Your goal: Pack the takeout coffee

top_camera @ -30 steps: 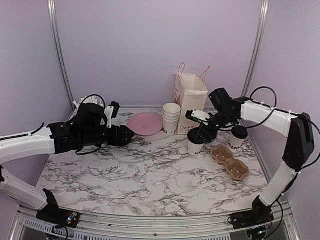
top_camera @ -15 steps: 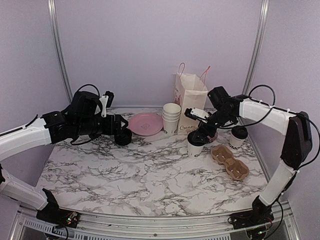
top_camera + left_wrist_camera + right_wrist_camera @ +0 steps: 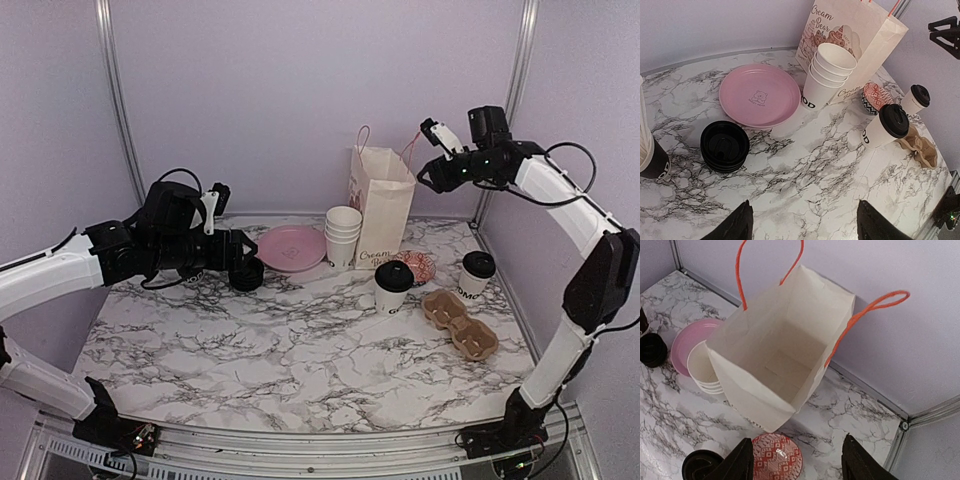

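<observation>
We see two white coffees upright on the counter (image 3: 300, 370), black dome lids up, dark lettering low: one coffee (image 3: 392, 290) before the paper bag (image 3: 380, 198), the other coffee (image 3: 476, 279) rightward; our left claw (image 3: 802, 222) and right claw (image 3: 797, 460) gape empty

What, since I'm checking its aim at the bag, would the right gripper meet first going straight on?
Probably the paper bag: the right gripper points toward its open mouth, close to the near wall. Depth is unclear, so it could clip the rim.
</observation>
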